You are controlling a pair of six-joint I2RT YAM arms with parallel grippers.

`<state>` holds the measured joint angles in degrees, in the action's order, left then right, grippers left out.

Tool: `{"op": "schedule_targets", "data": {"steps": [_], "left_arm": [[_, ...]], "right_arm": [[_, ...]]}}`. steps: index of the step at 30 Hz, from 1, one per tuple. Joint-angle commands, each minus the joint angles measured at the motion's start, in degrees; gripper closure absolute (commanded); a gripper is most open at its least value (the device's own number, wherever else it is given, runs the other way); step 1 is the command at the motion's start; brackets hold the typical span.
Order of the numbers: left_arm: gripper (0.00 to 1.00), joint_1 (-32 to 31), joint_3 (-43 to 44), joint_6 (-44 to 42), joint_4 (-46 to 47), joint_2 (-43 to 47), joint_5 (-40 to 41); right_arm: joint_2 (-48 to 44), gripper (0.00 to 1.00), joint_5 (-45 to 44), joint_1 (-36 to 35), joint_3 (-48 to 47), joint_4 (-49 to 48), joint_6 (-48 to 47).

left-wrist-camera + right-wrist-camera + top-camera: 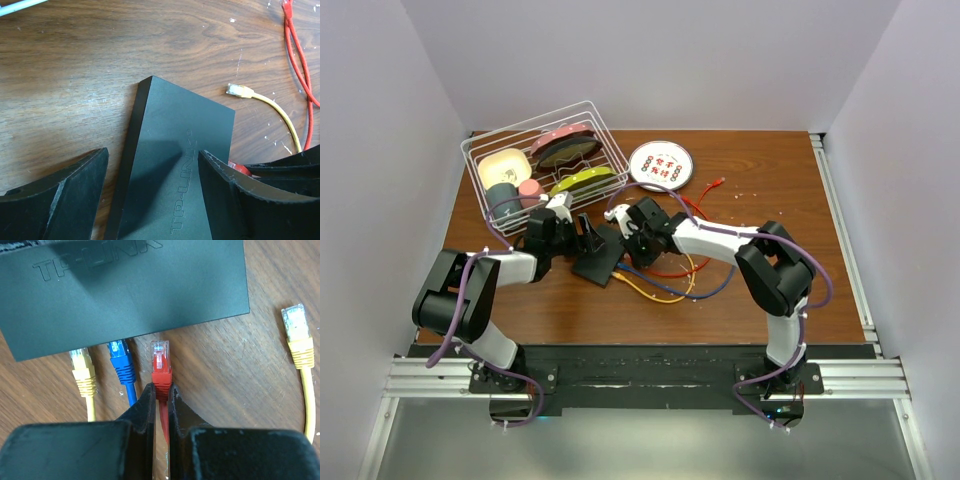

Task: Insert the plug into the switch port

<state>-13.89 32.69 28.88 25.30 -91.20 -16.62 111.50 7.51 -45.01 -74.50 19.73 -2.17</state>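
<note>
Now held: red plastic plug (pixel 161 365), in right gripper (pixel 161 390).
Aim: flat matte-black switch box (pixel 125 290) dead ahead.
Left gripper (pixel 152 152): wide, straddling box.

A white wire dish rack (pixel 472 165) at the far left of the brown wooden table (pixel 770 280) holds a pink plate (pixel 563 134), a cream square bowl (pixel 505 166) and a dark cup (pixel 503 199). A round white patterned plate (pixel 661 165) lies just right of it. Nearer, a yellow cable (pixel 300 349) ends in a loose clear plug.

Bright, even overhead light; soft shadows, faint wood glare, blurred near foreground.
</note>
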Motion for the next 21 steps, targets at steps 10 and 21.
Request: {"op": "schedule_targets", "data": {"steps": [10, 21], "left_arm": [[0.23, 0.44, 0.10, -0.67, 2.82, 0.14, -1.04], [0.23, 0.44, -0.17, -0.76, 3.00, -0.12, -1.66]], "right_arm": [[2.58, 1.00, 0.75, -0.60, -4.25, 0.93, -0.02], [2.14, 1.00, 1.02, -0.95, -4.69, -0.13, 0.24]]}}
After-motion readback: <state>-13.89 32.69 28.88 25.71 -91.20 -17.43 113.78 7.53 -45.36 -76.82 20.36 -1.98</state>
